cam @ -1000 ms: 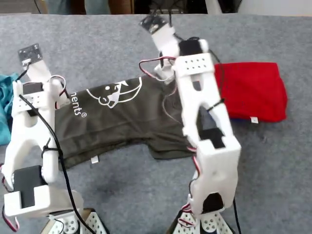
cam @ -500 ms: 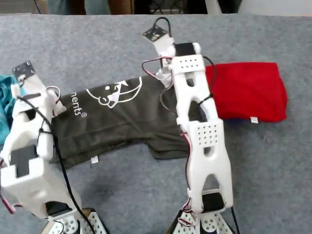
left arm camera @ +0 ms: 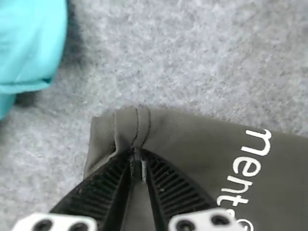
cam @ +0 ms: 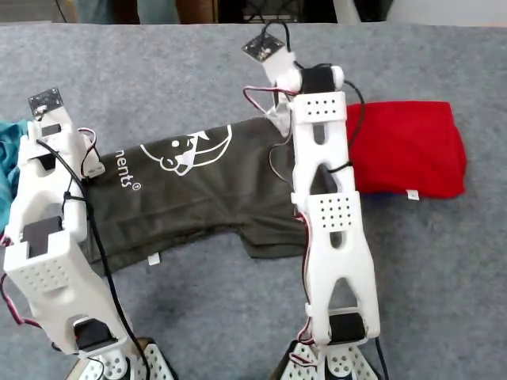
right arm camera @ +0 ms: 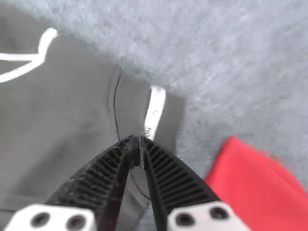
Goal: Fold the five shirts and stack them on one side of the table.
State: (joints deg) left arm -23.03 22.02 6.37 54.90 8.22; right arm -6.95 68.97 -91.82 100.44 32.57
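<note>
Both arms have stretched out lower over the table since a second ago, and the right wrist has shifted a little toward 3 o'clock, drawing the shirt's far edge straighter.

In its wrist view the left claw (left arm camera: pixel 138 161) is clenched on the stitched hem of the olive shirt (cam: pixel 198 198), with a small pleat of cloth pinched between the ribbed fingers. The right claw (right arm camera: pixel 139 145) is likewise clamped on the shirt's hem, just beside a white label (right arm camera: pixel 154 113) sewn at that edge.

Seen from above, the left claw holds the shirt's corner at the 9 o'clock end and the right claw holds the corner at the 2 o'clock end. The olive shirt lies flat on the grey table (cam: pixel 444 277), already doubled over. Its long axis runs roughly from 9 o'clock to 3 o'clock, with the right end tipped up slightly toward 2 o'clock. The white print (cam: pixel 186 149) faces up near the far edge, closer to the left claw.

At 3 o'clock of the right claw lies a folded red shirt (cam: pixel 412 146), its near edge partly behind the right arm. At 9 o'clock of the left claw a teal shirt (cam: pixel 8 158) sits bunched at the table's edge.
</note>
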